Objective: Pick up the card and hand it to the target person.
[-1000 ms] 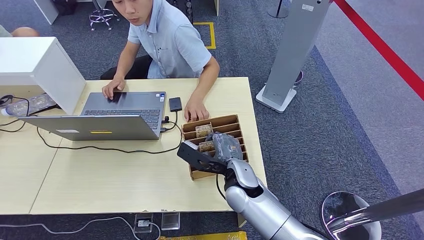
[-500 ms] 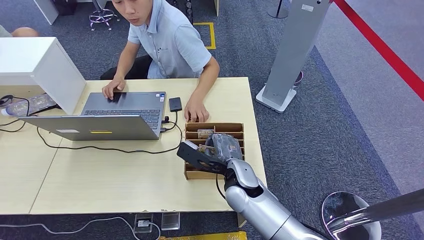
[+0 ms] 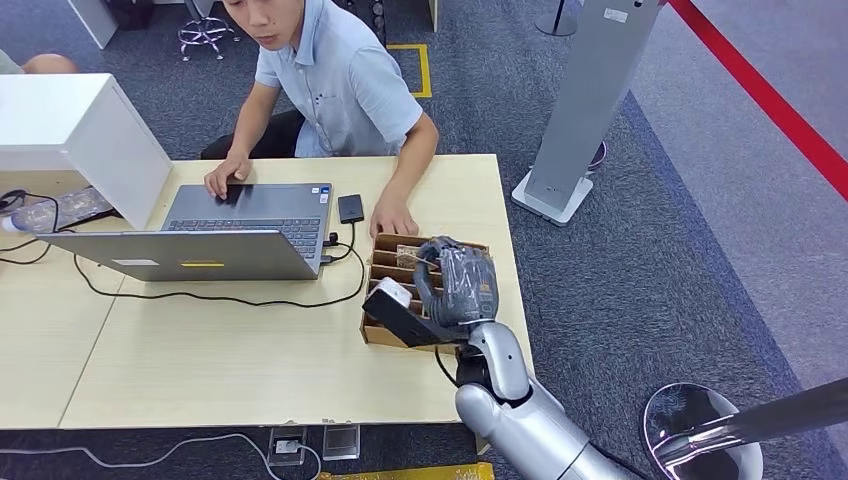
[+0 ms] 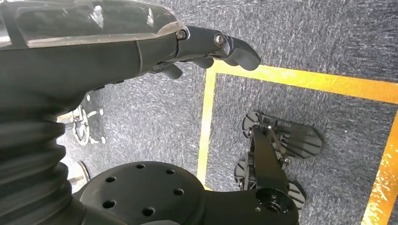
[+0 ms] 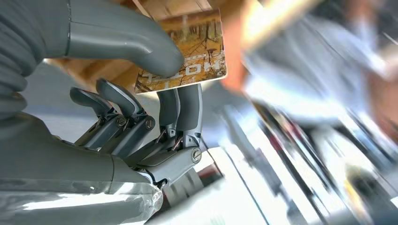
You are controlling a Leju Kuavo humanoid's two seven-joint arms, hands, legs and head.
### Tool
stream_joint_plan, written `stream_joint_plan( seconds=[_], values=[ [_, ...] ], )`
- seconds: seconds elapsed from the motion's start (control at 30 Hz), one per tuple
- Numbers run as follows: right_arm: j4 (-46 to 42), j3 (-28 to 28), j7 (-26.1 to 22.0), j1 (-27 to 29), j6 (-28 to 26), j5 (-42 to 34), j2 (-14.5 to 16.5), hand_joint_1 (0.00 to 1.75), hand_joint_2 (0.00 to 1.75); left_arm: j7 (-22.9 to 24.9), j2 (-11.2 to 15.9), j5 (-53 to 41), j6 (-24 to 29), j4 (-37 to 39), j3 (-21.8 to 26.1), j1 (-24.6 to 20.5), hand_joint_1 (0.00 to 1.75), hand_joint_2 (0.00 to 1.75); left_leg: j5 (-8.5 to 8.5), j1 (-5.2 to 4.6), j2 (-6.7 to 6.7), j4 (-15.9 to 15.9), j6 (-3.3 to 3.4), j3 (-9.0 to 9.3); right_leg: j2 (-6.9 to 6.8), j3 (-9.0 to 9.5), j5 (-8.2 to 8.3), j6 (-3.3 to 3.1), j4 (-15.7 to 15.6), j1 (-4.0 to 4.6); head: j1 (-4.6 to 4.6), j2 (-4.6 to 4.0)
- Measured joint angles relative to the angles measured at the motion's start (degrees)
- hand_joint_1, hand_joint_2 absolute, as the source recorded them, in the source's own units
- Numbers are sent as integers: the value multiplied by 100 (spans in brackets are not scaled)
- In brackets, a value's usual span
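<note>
Card [image 5: 187,51] between right hand [image 5: 141,93] fingers [image 5: 187,108]

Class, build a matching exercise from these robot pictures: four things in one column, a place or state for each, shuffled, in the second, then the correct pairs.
Things
1. card
2. laptop
3. person's hand
4. left hand

Places or states
A. open on the table
B. hangs over grey carpet, holding nothing
C. pinched by the right hand
D. rests on the table beside the wooden card box

Pairs: 1-C, 2-A, 3-D, 4-B
</note>
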Motion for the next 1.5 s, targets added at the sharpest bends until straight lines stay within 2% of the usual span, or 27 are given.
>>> stream_joint_plan(
  seconds=[0.07,0.17,0.23,0.3,0.37,0.5,0.53,0.67,0.87,1.0,1.23,1.47,1.5],
  values=[
    [-271,-218,-761,240,-252,270,26,175,175,-9,-2,0,8,0,1,3,0,175,0,0,0,0,0,0,0,0,0,0,0,0,1,1],
    [-671,-657,-1875,645,-292,396,166,175,175,-12,-8,0,18,0,2,11,0,175,0,0,0,0,0,-1,0,0,0,0,0,0,-5,0],
    [-865,-944,-2357,840,-292,333,277,175,175,-12,-10,0,22,0,1,14,0,175,0,0,0,-1,0,-1,0,1,0,0,0,0,-8,0],
    [-986,-1190,-2508,963,-292,244,371,175,175,-5,-11,-9,26,0,1,15,0,175,0,0,0,-1,0,-1,0,2,0,0,0,0,-7,1],
    [-1013,-1333,-2215,991,-286,24,424,175,175,18,-11,-42,27,0,2,14,0,175,0,0,0,-1,0,-2,0,4,1,0,0,0,-5,1],
    [-716,-1254,-779,532,-35,-1070,400,175,175,96,-10,-129,-8,0,2,6,0,175,6,0,2,-1,2,-5,2,3,10,2,0,0,7,-1],
    [-584,-1193,-546,347,71,-1278,393,175,175,114,-9,-148,-20,0,2,3,0,175,8,0,2,-1,1,-5,3,3,13,3,0,0,9,-1],
    [117,-925,-47,-492,383,-1661,420,175,175,154,-9,-217,-42,0,2,-11,0,175,14,0,-1,0,2,-7,-2,1,16,4,2,0,0,0],
    [1273,-654,242,-1740,629,-1790,566,175,175,136,-9,-235,-1,0,1,-123,0,175,15,0,-3,0,2,-9,-4,0,16,4,4,0,-5,0],
    [1922,-519,281,-2209,743,-1804,686,175,175,148,-9,-238,9,0,0,-166,0,175,15,0,-3,0,2,-10,-3,-1,16,4,4,0,0,0],
    [2692,-336,196,-2508,741,-1839,922,175,175,149,-7,-236,58,0,0,-184,0,175,14,0,-3,0,2,-10,-3,-2,16,4,3,0,2,-1],
    [3087,-230,157,-2595,738,-1866,1033,175,175,125,-7,-221,50,0,0,-182,0,175,14,0,-3,0,2,-9,-2,-2,16,4,3,0,-2,1],
    [3128,-223,144,-2604,739,-1877,1046,131,175,118,-7,-220,36,0,0,-181,0,175,14,0,-3,0,2,-9,-2,-2,16,4,3,0,-2,0]
  ],
)
